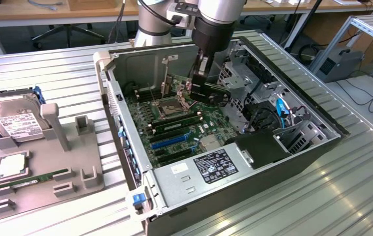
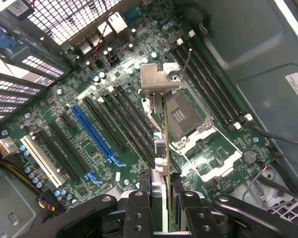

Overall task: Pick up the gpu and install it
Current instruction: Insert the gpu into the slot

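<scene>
Gripper (image 2: 161, 198) clamped on gpu (image 2: 161, 148), card held edge-on between the fingers (image 2: 138, 208), silver bracket (image 2: 156, 79) at the far end. Hanging inside open PC case (image 1: 317, 147), just above motherboard (image 2: 89, 148): empty CPU socket (image 2: 181, 115) one side, blue slot (image 2: 97, 134) other. Well outside, hard drive (image 1: 13, 120) on grey fixture (image 1: 42, 177).

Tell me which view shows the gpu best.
The wrist view: the gpu runs edge-on from the gripper to its silver bracket, above the motherboard. In the exterior view it is a small dark slab beneath the arm.
</scene>
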`<state>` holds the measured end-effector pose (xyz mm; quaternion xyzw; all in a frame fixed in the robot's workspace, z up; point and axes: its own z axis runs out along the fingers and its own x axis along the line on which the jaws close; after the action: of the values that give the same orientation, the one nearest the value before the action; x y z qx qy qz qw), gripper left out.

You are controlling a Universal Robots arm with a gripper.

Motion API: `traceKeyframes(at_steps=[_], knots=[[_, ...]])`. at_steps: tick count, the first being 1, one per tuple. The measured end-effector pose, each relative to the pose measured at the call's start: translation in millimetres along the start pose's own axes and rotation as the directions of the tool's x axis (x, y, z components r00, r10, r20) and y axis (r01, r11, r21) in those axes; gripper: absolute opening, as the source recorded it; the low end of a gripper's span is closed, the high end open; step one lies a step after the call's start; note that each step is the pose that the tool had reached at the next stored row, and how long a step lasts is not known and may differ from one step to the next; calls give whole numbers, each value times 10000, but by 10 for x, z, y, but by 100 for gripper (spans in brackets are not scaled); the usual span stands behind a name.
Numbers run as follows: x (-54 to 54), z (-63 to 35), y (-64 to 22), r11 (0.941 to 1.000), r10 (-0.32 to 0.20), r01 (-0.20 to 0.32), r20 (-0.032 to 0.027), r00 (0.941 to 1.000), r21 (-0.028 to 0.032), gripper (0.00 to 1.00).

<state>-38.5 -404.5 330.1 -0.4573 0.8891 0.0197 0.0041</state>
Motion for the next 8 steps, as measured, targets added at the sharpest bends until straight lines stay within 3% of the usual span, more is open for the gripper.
traceKeyframes(at_steps=[8], knots=[[0, 1, 0, 9997, -228, 228, -5, 9997, -6, 27]])
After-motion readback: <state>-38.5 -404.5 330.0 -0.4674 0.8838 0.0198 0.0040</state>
